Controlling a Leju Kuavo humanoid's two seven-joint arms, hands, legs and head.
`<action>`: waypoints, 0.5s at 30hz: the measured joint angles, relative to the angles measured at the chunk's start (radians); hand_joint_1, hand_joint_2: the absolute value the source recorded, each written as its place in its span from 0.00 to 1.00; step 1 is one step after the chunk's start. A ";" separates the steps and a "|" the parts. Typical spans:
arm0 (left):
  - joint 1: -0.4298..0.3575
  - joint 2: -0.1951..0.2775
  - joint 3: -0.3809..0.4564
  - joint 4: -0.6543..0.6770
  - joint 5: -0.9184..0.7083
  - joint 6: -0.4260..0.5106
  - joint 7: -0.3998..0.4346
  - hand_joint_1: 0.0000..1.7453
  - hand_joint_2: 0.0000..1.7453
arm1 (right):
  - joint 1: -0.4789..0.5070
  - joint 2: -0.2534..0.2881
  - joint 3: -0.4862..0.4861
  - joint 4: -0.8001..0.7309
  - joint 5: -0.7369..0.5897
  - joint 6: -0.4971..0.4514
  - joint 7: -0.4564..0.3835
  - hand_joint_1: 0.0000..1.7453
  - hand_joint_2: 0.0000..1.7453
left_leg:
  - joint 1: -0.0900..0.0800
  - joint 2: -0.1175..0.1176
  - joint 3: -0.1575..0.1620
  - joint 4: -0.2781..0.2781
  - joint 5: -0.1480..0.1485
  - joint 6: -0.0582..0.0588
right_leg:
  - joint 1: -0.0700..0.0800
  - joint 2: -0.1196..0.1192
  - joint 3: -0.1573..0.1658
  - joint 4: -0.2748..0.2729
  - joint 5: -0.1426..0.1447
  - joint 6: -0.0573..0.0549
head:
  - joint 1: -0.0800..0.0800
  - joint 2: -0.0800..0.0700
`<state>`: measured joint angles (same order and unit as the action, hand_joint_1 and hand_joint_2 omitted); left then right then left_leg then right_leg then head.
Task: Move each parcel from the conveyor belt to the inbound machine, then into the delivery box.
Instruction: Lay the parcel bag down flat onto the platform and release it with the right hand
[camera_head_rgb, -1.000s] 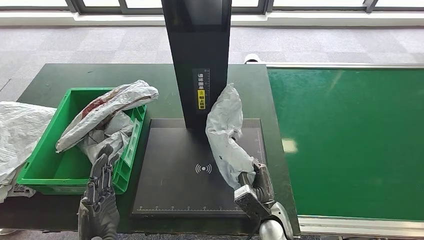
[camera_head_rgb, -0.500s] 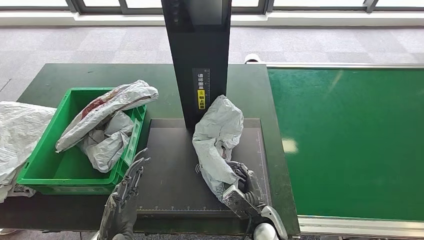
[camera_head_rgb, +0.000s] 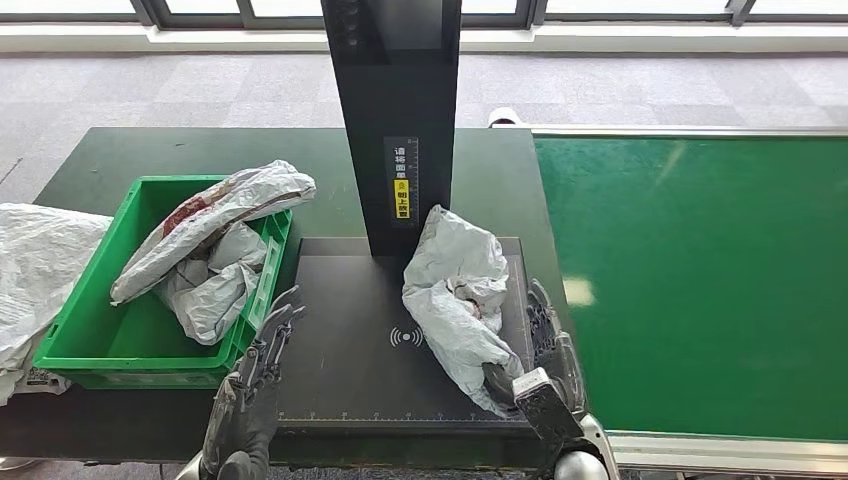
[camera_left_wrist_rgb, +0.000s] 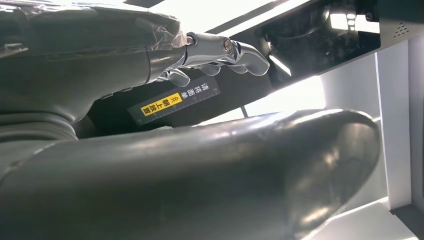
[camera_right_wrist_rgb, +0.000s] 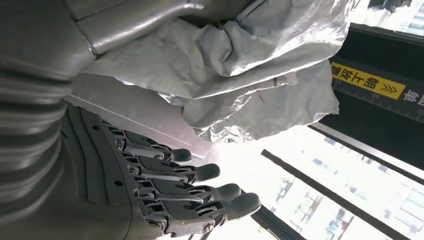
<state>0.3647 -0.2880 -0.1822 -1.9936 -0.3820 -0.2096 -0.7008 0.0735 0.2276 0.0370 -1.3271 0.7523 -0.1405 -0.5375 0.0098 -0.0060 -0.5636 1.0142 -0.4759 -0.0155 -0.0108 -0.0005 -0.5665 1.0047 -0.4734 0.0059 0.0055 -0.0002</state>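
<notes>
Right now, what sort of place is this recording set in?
Likely a parcel-sorting station: a green conveyor belt, a black scanning machine with a grey parcel on its platform, and a green crate holding bagged parcels.

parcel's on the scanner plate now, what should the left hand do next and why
Probably reach the left hand across the inbound machine's plate to the grey parcel. The parcel lies flat on the plate, the right hand has its fingers spread beside it, and the green delivery box sits on the left hand's side.
</notes>
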 joint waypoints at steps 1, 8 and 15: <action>0.000 -0.001 0.001 0.001 0.004 -0.001 0.000 0.00 0.00 | 0.002 0.000 -0.002 -0.005 -0.006 0.004 -0.006 0.00 1.00 | 0.000 0.000 0.000 0.000 0.000 0.000 | 0.000 0.000 0.000 0.000 0.000 0.000 | 0.000 0.000; -0.017 -0.032 0.049 0.017 0.085 0.039 0.060 0.00 0.00 | 0.035 0.009 -0.026 -0.053 -0.080 0.068 -0.075 0.00 1.00 | 0.000 0.000 0.000 0.000 0.000 0.000 | 0.000 0.000 0.000 0.000 0.000 0.000 | 0.000 0.000; -0.029 -0.055 0.084 0.057 0.041 0.232 0.191 0.00 0.00 | 0.083 0.031 -0.069 -0.127 -0.151 0.121 -0.119 0.00 1.00 | 0.000 0.000 0.000 0.000 0.000 0.000 | 0.000 0.000 0.000 0.000 0.000 0.000 | 0.000 0.000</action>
<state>0.3355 -0.3432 -0.0981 -1.9364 -0.3414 0.0223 -0.5102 0.1567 0.2590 -0.0316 -1.4542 0.6012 -0.0191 -0.6566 0.0098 -0.0060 -0.5637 1.0142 -0.4760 -0.0154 -0.0111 -0.0005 -0.5669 1.0046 -0.4735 0.0059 0.0054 0.0000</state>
